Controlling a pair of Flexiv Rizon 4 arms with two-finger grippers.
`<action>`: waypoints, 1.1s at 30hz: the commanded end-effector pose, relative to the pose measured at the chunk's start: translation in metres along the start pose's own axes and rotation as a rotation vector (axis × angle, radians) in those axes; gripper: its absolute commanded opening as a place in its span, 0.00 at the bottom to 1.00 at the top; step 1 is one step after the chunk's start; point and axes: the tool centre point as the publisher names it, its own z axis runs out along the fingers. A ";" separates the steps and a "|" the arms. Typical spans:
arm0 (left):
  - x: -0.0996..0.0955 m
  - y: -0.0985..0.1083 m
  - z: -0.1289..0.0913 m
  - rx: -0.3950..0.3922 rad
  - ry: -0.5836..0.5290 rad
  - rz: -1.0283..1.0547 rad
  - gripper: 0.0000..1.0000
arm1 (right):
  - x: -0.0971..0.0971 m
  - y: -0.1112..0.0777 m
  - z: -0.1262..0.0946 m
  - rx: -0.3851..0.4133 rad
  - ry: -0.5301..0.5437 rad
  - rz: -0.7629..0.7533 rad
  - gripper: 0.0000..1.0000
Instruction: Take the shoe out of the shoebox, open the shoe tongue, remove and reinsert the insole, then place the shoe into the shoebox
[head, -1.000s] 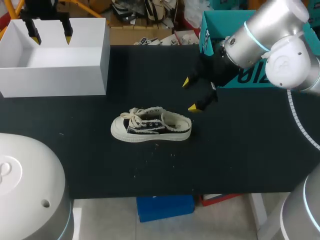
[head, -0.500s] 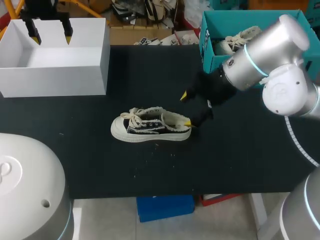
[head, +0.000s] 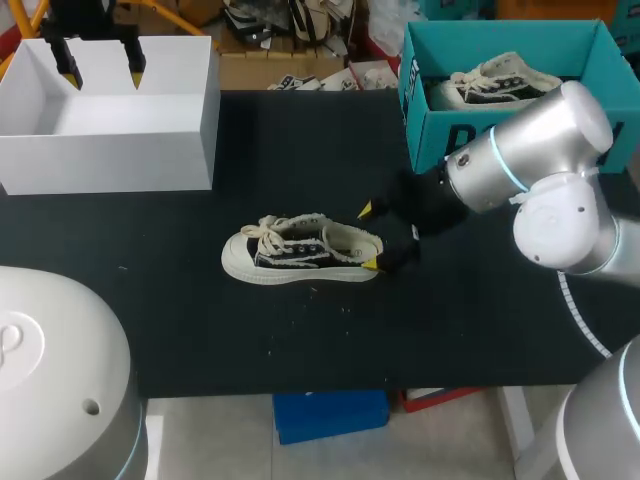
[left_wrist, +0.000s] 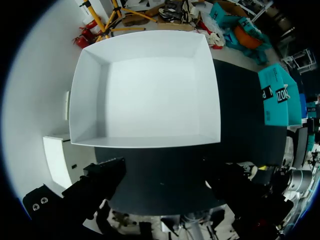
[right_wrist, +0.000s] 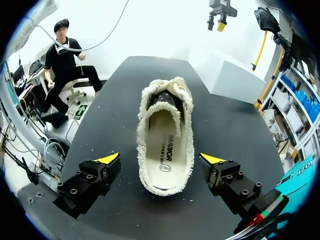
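1. Shoe (head: 300, 250) lay upright near the middle of the bench (head: 450, 330), out of any box, toe toward the left edge, heel toward the right.
2. Right gripper (head: 368, 237) sat at the heel, wide open and holding nothing. One finger was on each side of the heel, and the wrist view showed a gap on both sides.
3. Left gripper (head: 100, 72) hung over the white box (head: 110, 160) at the far left corner, open and empty, well apart from the shoe.
4. Teal shoebox (head: 500, 140) stood at the far right corner with a second shoe (head: 495, 80) inside.
5. Insole (right_wrist: 162, 145) was seated and the laces looked loose. My read: tongue step not yet done.
6. Risks:
   - One finger could touch first. Nothing braced the shoe, so it would probably skid or yaw on the bench.
   - Closing across the soft frayed collar could crush the heel and pinch the insole edge, making removal harder.
   - A heel-only grip would likely let the toe droop or the shoe twist out on a lift.
   - If the gripper came in too low, the tips could catch the bench or the sole rim.
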 end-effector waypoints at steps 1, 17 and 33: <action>0.001 0.001 -0.001 -0.002 -0.003 -0.002 1.00 | -0.005 -0.007 0.010 -0.032 0.001 0.005 1.00; 0.001 0.001 -0.001 -0.002 -0.003 -0.002 1.00 | -0.006 -0.023 0.033 -0.085 0.019 0.038 1.00; 0.001 0.001 -0.001 -0.002 -0.003 -0.002 1.00 | -0.006 -0.029 0.046 -0.114 0.028 0.058 1.00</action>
